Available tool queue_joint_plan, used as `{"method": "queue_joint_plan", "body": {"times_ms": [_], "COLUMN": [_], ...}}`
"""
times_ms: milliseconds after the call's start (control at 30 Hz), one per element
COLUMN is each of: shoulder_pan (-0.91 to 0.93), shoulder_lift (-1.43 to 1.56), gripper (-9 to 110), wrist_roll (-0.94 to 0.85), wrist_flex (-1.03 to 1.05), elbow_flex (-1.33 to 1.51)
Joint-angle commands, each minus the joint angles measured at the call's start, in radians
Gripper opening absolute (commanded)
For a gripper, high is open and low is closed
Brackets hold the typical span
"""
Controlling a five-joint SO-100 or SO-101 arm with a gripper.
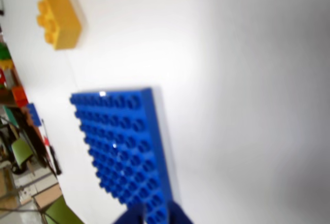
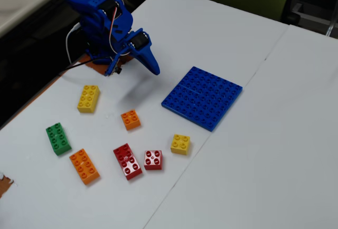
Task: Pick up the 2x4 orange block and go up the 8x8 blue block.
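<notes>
Gripper (image 2: 153, 68) empty, jaws look closed, far from 2x4 orange block (image 2: 84, 167). Could grab small orange brick (image 2: 130, 119) or long yellow brick (image 2: 88, 98) by mistake.

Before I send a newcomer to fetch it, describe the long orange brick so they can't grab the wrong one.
In the fixed view, start at the big blue baseplate and look to the brick cluster lower left of it. The 2x4 orange block is the cluster's lowest piece, just below the green brick and left of the long red brick. It has eight studs, unlike the small square orange brick.
</notes>
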Motion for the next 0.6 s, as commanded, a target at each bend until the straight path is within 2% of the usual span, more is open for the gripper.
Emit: {"method": "queue_joint_plan", "body": {"times_ms": [0, 100, 267, 467, 567], "shoulder_pan": [0.025, 0.055, 0.107, 0.167, 0.196], "shoulder_lift": [-0.100, -0.179, -0.298, -0.472, -0.557], "gripper": [5, 0, 0, 0, 0], "wrist_roll": [0.005, 0.005, -0.018, -0.124, -0.239], "wrist_flex": [0.035, 0.041, 0.049, 0.078, 0.103], "elbow_flex": [-0.167, -0.247, -0.350, -0.509, -0.601]}}
